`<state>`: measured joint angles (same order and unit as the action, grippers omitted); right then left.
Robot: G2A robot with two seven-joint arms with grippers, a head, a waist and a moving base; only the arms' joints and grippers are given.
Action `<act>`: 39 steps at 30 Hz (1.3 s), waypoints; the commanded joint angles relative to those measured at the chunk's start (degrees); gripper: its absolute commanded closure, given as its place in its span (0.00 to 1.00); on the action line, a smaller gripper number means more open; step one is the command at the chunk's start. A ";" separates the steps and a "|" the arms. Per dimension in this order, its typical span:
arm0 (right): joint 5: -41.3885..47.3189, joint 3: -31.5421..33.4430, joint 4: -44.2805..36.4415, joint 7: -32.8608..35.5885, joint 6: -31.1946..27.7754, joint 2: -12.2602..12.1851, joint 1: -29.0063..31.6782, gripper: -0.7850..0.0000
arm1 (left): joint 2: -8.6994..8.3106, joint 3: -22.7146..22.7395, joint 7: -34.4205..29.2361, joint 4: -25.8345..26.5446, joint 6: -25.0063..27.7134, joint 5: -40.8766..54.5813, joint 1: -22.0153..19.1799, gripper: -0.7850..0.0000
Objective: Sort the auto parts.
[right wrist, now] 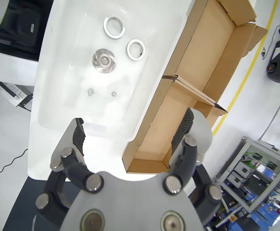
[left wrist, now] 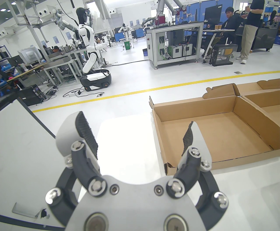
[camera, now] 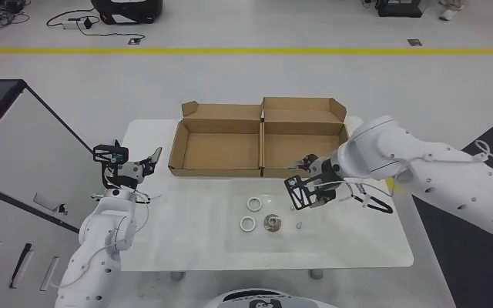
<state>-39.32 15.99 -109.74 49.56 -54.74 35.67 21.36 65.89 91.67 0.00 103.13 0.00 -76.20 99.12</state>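
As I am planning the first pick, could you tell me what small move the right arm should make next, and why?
Probably lower the right gripper toward one of the small fasteners. Its jaws stand open and empty above the table beside them, both cardboard boxes hold nothing yet, and the left gripper, also open, sits off at the table's left edge.

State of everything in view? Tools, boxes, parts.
Left tool: open, empty.
Right tool: open, empty.
Left box: open, empty.
Right box: open, empty.
Rings: flat on table, unsorted.
Hub: on table, flange down.
Bolts: loose on table.
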 commanded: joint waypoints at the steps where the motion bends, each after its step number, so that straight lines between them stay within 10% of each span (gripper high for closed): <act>1: 1.93 -2.93 0.55 0.56 0.56 0.47 -3.45 0.00 | 0.00 0.00 0.00 0.00 0.00 0.00 0.00 0.00; 39: 6.93 -6.25 5.54 10.32 10.30 5.91 3.22 0.00 | 0.00 0.00 0.00 0.00 0.00 0.00 0.00 0.00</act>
<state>-32.50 9.74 -104.38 59.70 -44.61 41.52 24.48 65.89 91.67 0.00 103.13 0.00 -76.20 99.12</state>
